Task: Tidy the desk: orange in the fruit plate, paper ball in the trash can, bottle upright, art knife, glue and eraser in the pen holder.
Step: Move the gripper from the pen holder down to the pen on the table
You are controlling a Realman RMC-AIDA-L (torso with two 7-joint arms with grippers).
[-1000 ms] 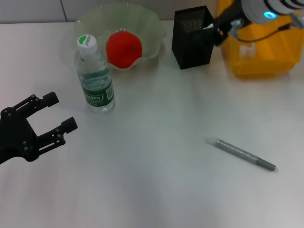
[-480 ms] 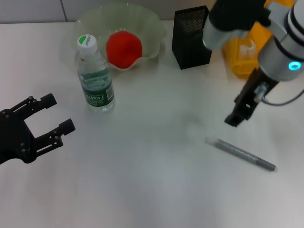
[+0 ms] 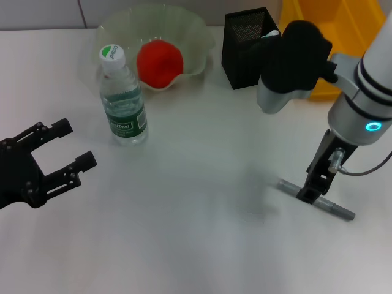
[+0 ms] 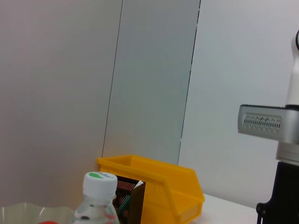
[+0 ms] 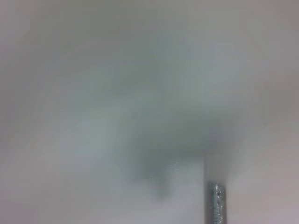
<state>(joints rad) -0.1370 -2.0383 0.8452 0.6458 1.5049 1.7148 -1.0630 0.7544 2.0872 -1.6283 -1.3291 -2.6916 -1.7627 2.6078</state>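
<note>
head: high, looking down on desk [image 3: 184, 233] | left wrist: low, level | right wrist: close above desk

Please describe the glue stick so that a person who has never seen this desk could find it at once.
On the white desk, look on the robot's right side, nearer the robot than the yellow trash can. There the glue lies flat under the right gripper. It is the only long thin grey stick, with nothing else lying beside it.

One bottle [image 3: 124, 101], one orange [image 3: 160, 62], one fruit plate [image 3: 196, 37], one pen holder [image 3: 244, 49], one trash can [image 3: 318, 12], one glue [image 3: 334, 209] and two grippers (left gripper [image 3: 64, 148] at nine o'clock, right gripper [image 3: 307, 195] at four) are counted.
</note>
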